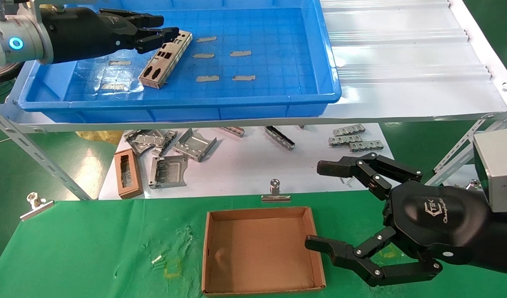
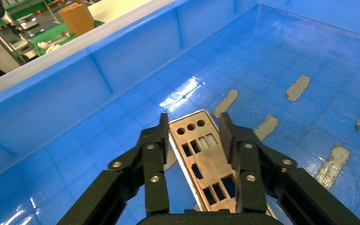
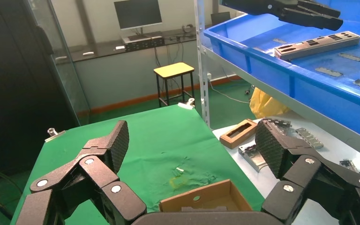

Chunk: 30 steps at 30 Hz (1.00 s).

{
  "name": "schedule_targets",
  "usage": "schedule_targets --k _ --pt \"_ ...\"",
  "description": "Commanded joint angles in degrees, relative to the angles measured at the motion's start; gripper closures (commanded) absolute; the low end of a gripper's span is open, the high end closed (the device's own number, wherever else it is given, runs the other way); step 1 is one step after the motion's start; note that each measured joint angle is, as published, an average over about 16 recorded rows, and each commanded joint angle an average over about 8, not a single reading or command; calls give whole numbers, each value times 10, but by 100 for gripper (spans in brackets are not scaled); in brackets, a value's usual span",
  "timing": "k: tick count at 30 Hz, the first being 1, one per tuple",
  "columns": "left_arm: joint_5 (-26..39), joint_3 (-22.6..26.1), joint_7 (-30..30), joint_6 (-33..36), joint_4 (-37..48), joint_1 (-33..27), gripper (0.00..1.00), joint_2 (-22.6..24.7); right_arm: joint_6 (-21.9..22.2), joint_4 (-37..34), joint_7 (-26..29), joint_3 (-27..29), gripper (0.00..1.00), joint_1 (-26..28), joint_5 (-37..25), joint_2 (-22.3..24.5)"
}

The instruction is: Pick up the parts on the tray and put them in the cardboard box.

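While above the part [image 2: 199, 161], left gripper [image 2: 194, 136] jaws.

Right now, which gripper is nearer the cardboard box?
Right. The right gripper hangs open beside the cardboard box; the left gripper is far off in the tray, above a part.

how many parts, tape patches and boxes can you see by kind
parts in the tray: 1, left pincer above it
grey tape patches: 7
cardboard box: 1
small narrow brown box: 1
total: 10
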Motion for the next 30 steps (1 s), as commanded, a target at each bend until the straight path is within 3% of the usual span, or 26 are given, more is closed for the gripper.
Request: schedule_targets --k 1,10,12,18,20,30 --pt "0 0 2 -1 2 -1 0 0 0 0 0 0 0 0 0 0" --pt "3 2 -17 28 18 2 0 -1 0 0 0 0 0 0 0 0" --pt "2 2 -18 29 18 3 14 -2 0 0 0 0 0 0 0 0" --pt "0 0 -16 25 19 6 89 -2 0 0 0 0 0 0 0 0" --pt "-2 -1 -17 24 20 7 100 -2 0 0 0 0 0 0 0 0" --pt "-1 0 -23 20 24 8 100 -2 0 0 0 0 0 0 0 0"
